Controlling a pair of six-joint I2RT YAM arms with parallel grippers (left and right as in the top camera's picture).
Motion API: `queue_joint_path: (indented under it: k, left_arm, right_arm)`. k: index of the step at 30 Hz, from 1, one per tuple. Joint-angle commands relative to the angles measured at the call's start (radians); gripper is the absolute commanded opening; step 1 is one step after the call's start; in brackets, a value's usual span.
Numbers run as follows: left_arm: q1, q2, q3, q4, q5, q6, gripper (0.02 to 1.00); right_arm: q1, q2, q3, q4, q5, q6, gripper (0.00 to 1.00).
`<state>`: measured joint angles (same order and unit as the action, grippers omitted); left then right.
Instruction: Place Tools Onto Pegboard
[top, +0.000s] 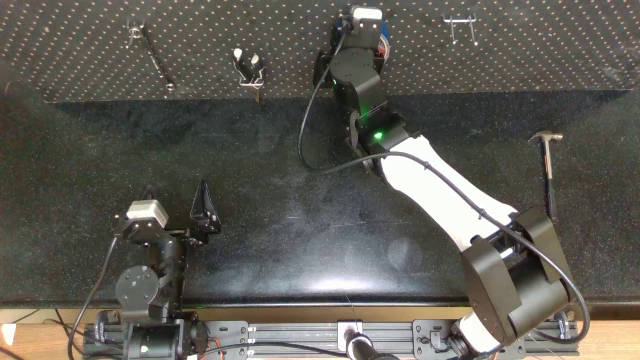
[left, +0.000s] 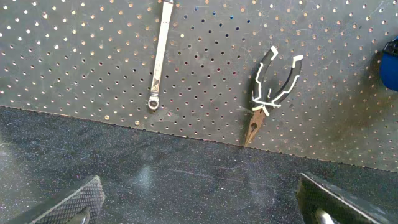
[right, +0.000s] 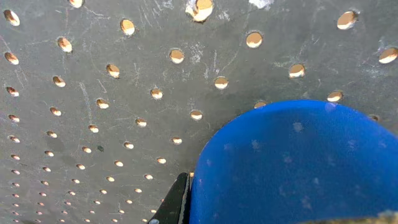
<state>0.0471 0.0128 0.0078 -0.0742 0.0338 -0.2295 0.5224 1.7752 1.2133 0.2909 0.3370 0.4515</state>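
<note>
Already hung: wrench (top: 155, 58) and pliers (top: 250, 70) on the pegboard (top: 80, 50).
Left to do: hammer (top: 548, 175) lies on the counter (top: 300, 220), right side; blue tool (right: 292, 162) not yet hung.
Right hand (top: 365, 40): closed on the blue tool, close against the pegboard.
Left hand (left: 199, 202): open, well above the counter, holding nothing.

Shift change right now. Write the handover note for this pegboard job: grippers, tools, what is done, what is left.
Left gripper: open and empty, near its own base.
Right gripper: up at the pegboard, shut on a blue tool.
Done: wrench and needle-nose pliers hang on the pegboard.
Left: hang and release the blue tool. The hammer lies on the table at the right, and a wire hook above it is free.
</note>
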Motion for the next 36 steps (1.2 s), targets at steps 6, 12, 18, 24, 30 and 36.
queue_joint_path:
  k: [6, 12, 18, 24, 30, 36]
  left_arm:
    - [0.004, -0.010, -0.002, -0.005, -0.003, 0.002, 0.996]
    - [0.004, -0.010, -0.002, -0.005, -0.003, 0.002, 0.996]
    - [0.004, -0.010, -0.002, -0.005, -0.003, 0.002, 0.993]
    - [0.004, -0.010, -0.002, -0.005, -0.003, 0.002, 0.996]
    - [0.004, -0.010, -0.002, -0.005, -0.003, 0.002, 0.996]
    - [0.004, -0.010, -0.002, -0.005, -0.003, 0.002, 0.996]
  right_arm:
    - [-0.031, 0.036, 0.017, -0.009, 0.009, 0.027, 0.318]
    - [-0.030, 0.036, 0.017, -0.013, 0.009, 0.027, 0.321]
    - [-0.027, 0.035, 0.017, -0.022, 0.009, 0.027, 0.369]
    - [-0.015, 0.011, 0.017, -0.061, 0.009, 0.026, 0.404]
    - [-0.011, -0.003, 0.017, -0.083, 0.009, 0.026, 0.450]
    - [0.000, -0.026, 0.017, -0.101, 0.010, 0.026, 0.450]
